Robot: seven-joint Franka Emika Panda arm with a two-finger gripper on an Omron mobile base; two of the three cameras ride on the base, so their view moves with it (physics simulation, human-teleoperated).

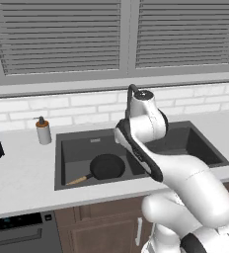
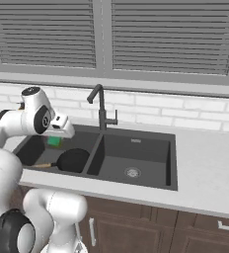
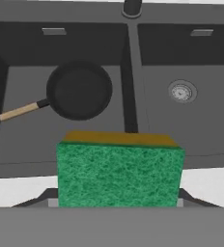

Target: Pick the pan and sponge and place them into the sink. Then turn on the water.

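Fingers stand apart to the width of the sponge and are clamped on it, one dark tip showing at each lower corner of the green block in the hand view, with the yellow layer turned away toward the sink. Holding it by its two short ends leaves the broad green face toward the camera and the block hanging free below the hand, so it can fall straight when let go. In the right base view the sponge shows as a green patch under the gripper, seemingly over the left basin from this angle, but the arm is still holding it high at the front edge of the sink, not yet above the basin. The pan already lies flat on the floor of that same left basin, its wooden handle pointing out toward the basin's left front corner; lying there it takes up much of the floor, so the sponge will probably land beside it or on it. I judge the pan step done and the sponge step still under way. No stream runs from the faucet, so the water is not yet on.
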